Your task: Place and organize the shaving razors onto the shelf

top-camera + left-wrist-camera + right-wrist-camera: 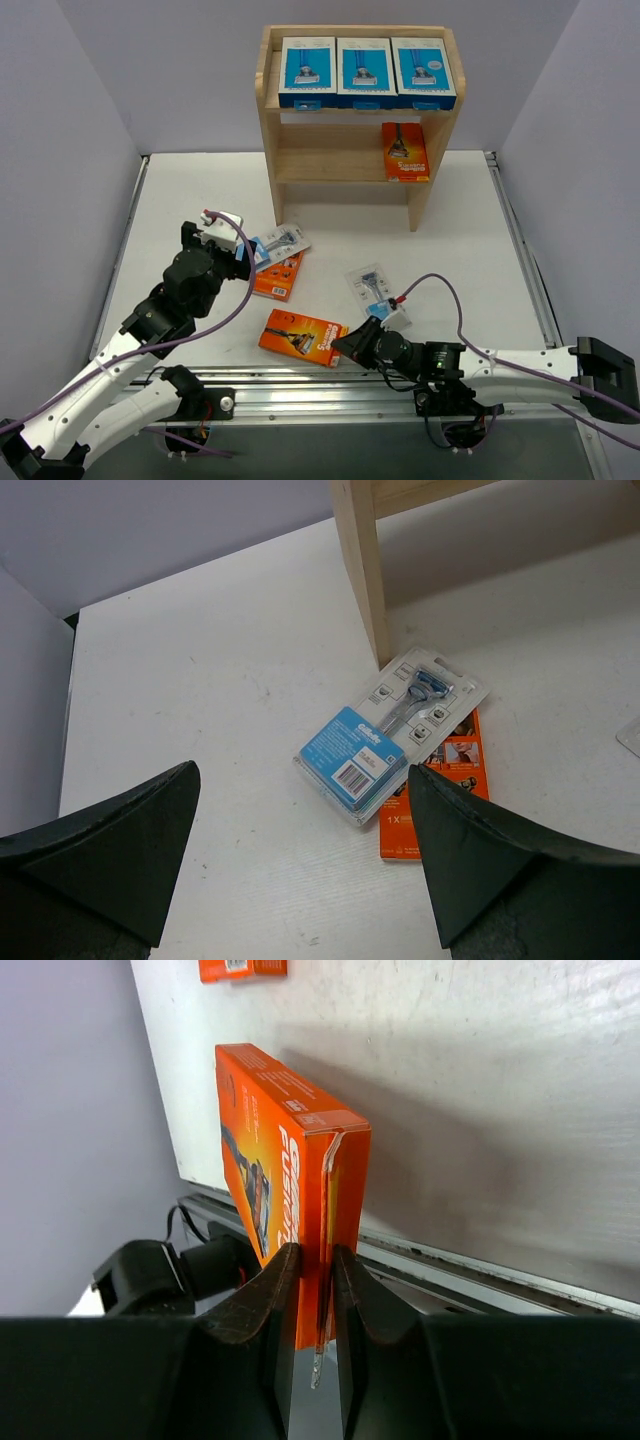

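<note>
The right fingers (262, 1305) pinch an orange box (285, 1150) by its end; left fingers (120, 830) spread above a blister card (385, 735)

In the left wrist view, the blister card (392, 735) at centre carries a blue label (352, 758) with "Gillette" in white script above a barcode. The orange box (462, 750) beneath it shows "1 X" near its lower corner. In the right wrist view, the second orange box (285, 1160) bears white capitals, partly legible as "FUSION".
</note>
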Controlling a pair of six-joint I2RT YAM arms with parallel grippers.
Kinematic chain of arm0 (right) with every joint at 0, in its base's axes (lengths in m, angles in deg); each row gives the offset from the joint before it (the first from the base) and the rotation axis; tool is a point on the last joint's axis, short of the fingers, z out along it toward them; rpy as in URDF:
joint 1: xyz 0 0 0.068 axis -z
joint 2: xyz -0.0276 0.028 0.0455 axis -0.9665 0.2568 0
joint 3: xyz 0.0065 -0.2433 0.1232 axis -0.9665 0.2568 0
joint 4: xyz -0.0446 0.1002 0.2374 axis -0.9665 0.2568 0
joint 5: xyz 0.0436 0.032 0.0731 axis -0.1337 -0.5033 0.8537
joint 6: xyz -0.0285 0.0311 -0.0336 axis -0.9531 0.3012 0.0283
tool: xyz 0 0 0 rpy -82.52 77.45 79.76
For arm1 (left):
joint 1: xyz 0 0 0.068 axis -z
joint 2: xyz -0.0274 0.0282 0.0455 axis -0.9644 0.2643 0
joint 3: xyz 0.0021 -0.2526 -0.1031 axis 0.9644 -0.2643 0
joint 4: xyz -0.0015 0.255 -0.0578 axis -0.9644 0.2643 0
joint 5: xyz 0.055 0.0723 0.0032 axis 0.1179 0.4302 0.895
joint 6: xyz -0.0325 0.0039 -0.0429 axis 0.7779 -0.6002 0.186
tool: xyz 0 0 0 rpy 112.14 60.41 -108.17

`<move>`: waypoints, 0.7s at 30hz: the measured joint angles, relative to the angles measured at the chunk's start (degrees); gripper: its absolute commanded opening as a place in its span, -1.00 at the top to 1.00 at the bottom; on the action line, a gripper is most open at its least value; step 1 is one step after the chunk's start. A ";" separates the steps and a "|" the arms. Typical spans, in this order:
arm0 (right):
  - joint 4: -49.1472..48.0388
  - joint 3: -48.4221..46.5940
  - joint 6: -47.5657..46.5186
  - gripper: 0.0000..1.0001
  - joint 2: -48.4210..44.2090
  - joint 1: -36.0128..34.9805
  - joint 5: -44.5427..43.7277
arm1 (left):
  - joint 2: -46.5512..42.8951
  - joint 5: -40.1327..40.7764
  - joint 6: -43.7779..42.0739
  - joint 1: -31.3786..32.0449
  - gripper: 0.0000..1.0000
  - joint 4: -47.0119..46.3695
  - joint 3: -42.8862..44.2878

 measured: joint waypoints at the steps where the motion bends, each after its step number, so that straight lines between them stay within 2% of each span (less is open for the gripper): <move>1: 0.52 0.00 0.52 1.00 -0.83 0.00 -0.85 | -0.04 -0.07 0.00 0.00 -0.88 0.00 0.00; 14: 2.80 -0.04 4.72 1.00 -4.24 0.33 -9.64 | -1.20 -0.96 1.07 0.02 -0.88 0.00 0.00; 21: 5.18 -4.48 3.39 1.00 -5.38 4.15 -15.82 | -1.22 -1.66 1.73 0.72 -0.88 0.00 0.00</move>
